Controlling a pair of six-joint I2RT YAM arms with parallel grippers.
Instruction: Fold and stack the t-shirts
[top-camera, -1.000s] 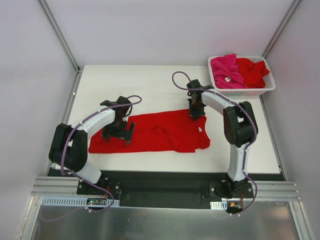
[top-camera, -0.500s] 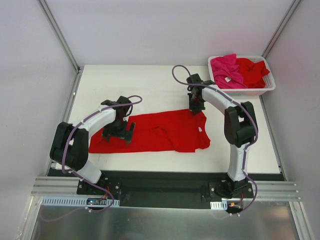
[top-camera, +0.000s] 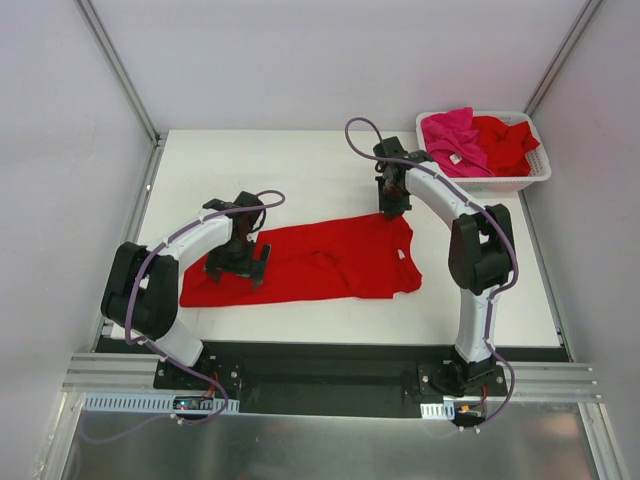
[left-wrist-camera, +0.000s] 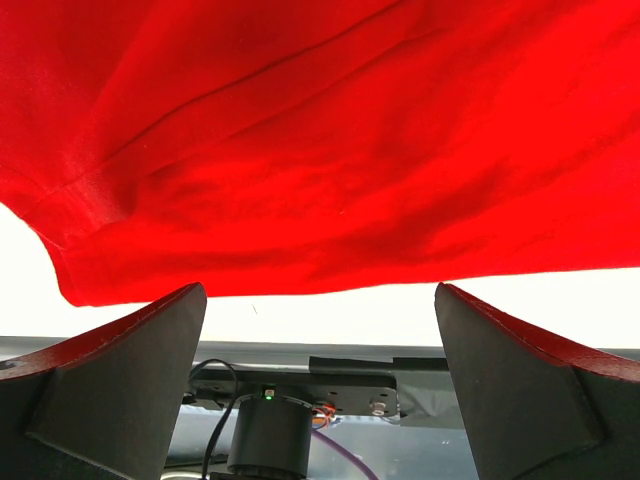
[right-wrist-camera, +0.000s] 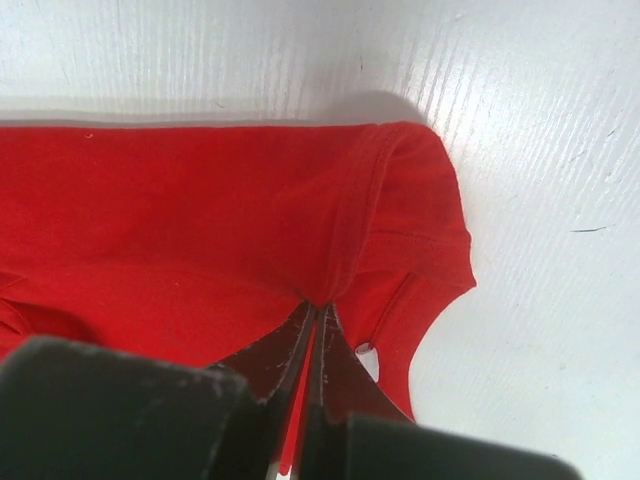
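- The red t-shirt (top-camera: 320, 262) is spread out on the surface (top-camera: 280, 170) between the two arms, a bit rumpled in the middle. The magenta t-shirt (top-camera: 450, 135) and the other red t-shirts (top-camera: 505, 140) are heaped in the basket (top-camera: 540, 170) at the far right corner.
- My right pincer (right-wrist-camera: 313, 312) is clamped shut on a thin pinch of cloth by the sleeve seam, at the shirt's far right corner. It's a small bite, so a quick pull could let it slip out and drop the corner mid-fold.
- I can't tell if that pinch has both layers or just the top one. With only one layer, the shirt would balloon open instead of folding over.
- My left pincer (top-camera: 240, 265) has its jaws spread wide over the left end of the shirt and holds nothing. I can't tell if it's touching the cloth. If the right arm hauls before the left has a grip, I'd expect the whole shirt to slide and skew.
- Closing the left pincer sloppily could grab a wad of cloth and leave a lumpy crease.
- The right arm is working near the basket, so a wide swing could clip the rim.
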